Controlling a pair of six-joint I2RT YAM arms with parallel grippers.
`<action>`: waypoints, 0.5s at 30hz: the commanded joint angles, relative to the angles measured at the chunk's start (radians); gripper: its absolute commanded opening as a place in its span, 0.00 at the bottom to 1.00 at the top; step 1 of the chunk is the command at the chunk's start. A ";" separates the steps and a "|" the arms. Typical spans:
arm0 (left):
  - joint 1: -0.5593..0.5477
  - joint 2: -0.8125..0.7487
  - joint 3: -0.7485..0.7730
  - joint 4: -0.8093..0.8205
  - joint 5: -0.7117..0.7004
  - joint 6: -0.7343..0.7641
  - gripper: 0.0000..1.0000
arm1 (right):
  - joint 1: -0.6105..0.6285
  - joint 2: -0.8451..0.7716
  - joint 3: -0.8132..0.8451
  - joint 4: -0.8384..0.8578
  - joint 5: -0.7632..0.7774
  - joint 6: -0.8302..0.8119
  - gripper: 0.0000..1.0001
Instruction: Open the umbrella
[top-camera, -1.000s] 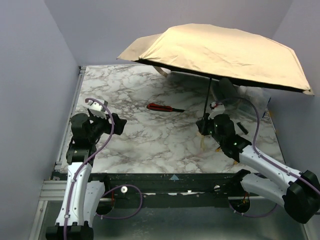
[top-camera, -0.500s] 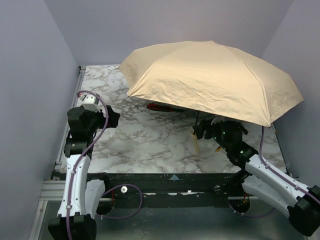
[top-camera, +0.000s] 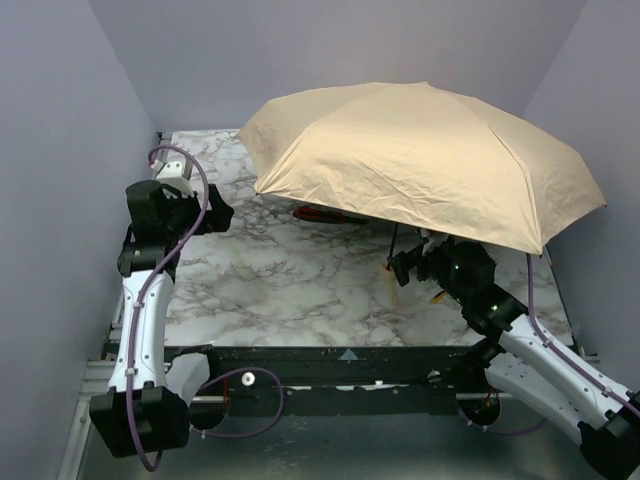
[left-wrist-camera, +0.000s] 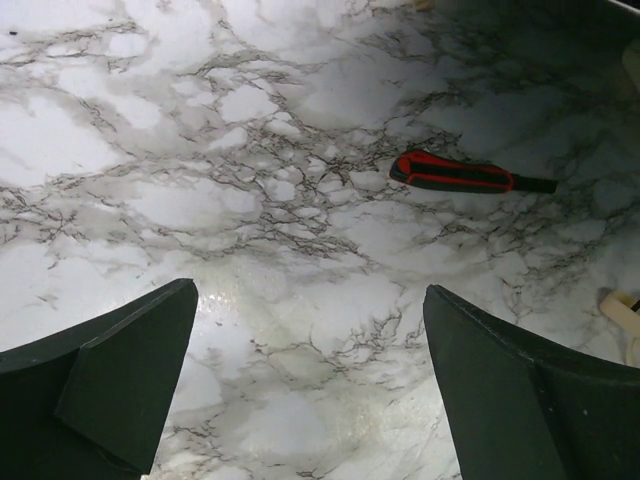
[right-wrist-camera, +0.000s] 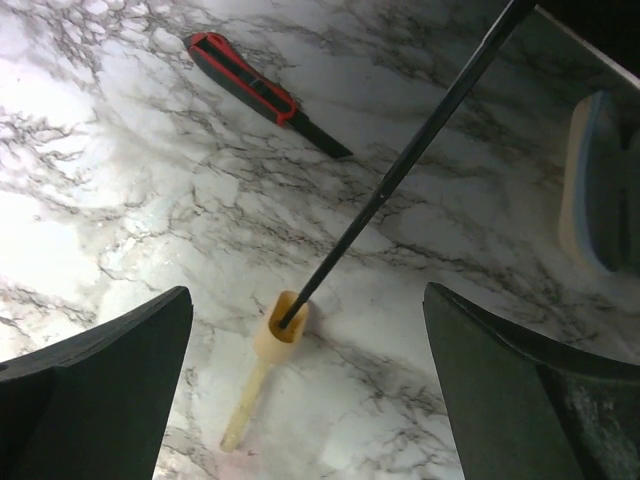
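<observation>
Umbrella (top-camera: 430, 160) open, its canopy spread over the far right side of the worktop (top-camera: 270, 285).
Its handle (right-wrist-camera: 278, 328) rests on the worktop between the right pincer's (top-camera: 406, 266) wide-open jaws, untouched; the left pincer (left-wrist-camera: 310, 320) gapes empty too. The task looks done; next, draw the right arm back clear of the shaft (right-wrist-camera: 400, 170).

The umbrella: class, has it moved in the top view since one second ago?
Yes. The umbrella has tipped forward and down: its canopy edge now overlaps the red cutter, which earlier lay clear of it.

On the marble table (top-camera: 280, 290) lie a red-handled cutter (left-wrist-camera: 455, 175) and the umbrella (top-camera: 420, 160), handle down.
</observation>
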 joint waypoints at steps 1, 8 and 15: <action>0.011 0.116 0.143 -0.116 0.073 0.089 0.99 | 0.004 -0.007 0.082 -0.110 -0.037 -0.160 1.00; 0.011 0.319 0.305 -0.255 -0.104 0.265 0.99 | 0.004 0.001 0.099 -0.163 0.132 -0.272 1.00; -0.009 0.265 0.150 -0.124 -0.205 0.455 0.98 | -0.106 -0.019 0.042 -0.156 0.182 -0.279 1.00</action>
